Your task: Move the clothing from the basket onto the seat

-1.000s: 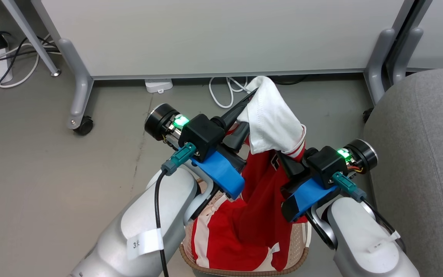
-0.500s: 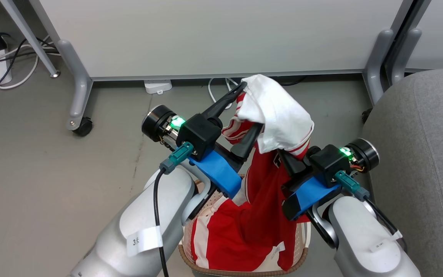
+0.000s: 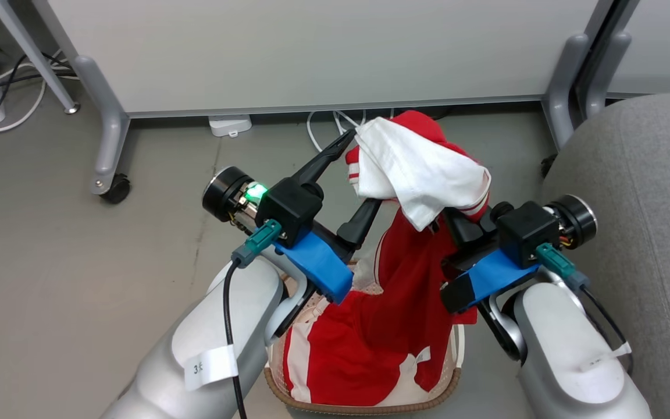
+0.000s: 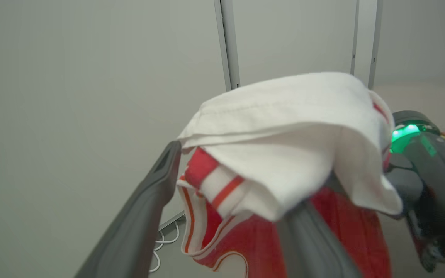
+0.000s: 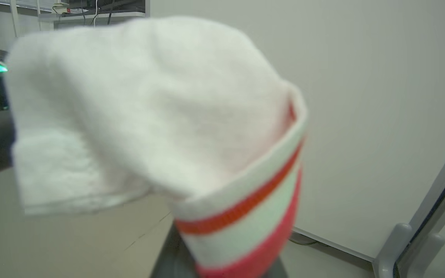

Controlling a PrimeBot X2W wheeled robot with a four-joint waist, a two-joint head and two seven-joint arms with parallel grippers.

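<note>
Up high over the basket (image 3: 370,404), the clothing (image 3: 405,279), bottom end down inside. Left gripper (image 3: 363,169) spread wide, cloth draped on one finger. Right gripper (image 3: 463,230) shut, holding the cloth.

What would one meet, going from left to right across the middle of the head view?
A caster wheel → left gripper → clothing → right gripper → seat.

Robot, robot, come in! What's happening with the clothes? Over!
Left gripper open, clothing draped over one finger. Right gripper shut, holding it. Clothing half out of basket. Seat close on the right.
</note>
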